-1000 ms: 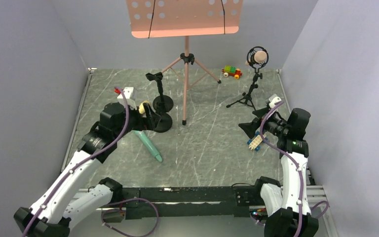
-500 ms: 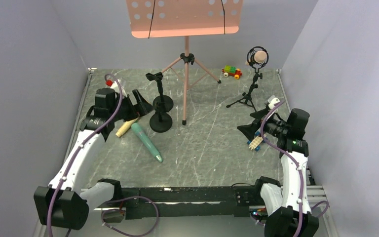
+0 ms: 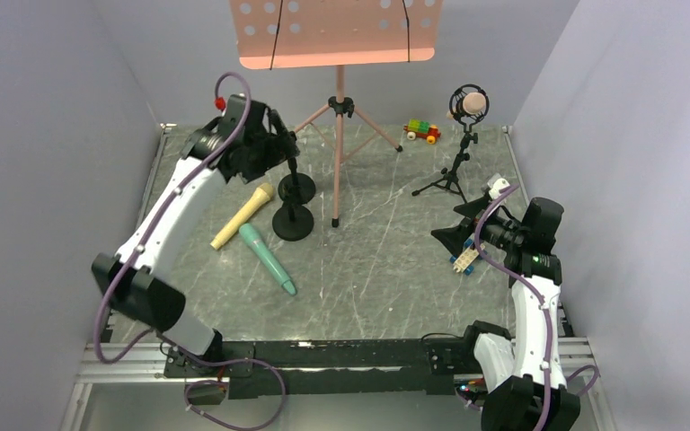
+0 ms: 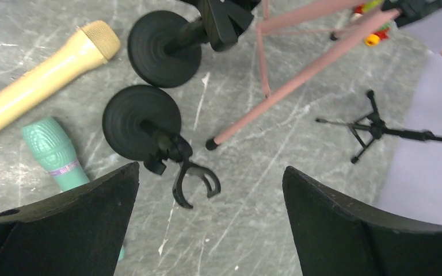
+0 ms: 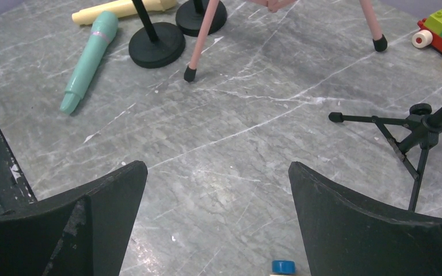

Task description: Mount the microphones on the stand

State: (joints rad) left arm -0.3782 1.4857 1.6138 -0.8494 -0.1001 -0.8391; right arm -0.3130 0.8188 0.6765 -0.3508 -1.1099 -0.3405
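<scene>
Although a second ago our left end effector (image 4: 210,172) was already open and empty beside the near round-base stand (image 3: 292,222), it has since lifted away toward 11 o'clock. Its fingers are now spread wide with nothing between them. The yellow microphone lies flat on the desk (image 3: 386,269), at about 9 o'clock from that stand's base. The teal microphone (image 3: 267,259) lies beside it at 7 o'clock.

From the left wrist we see the stand's clip (image 4: 193,184) gaping and empty, so we judge that attempt failed and the microphone needs picking up again. Only the salmon pink microphone (image 3: 473,106) is mounted, on the tripod stand (image 3: 454,175) at 1 o'clock.

Our right end effector (image 5: 217,172) has not moved. It hangs wide open and empty over the desk at 3 o'clock. Two microphones are still to be attached.
</scene>
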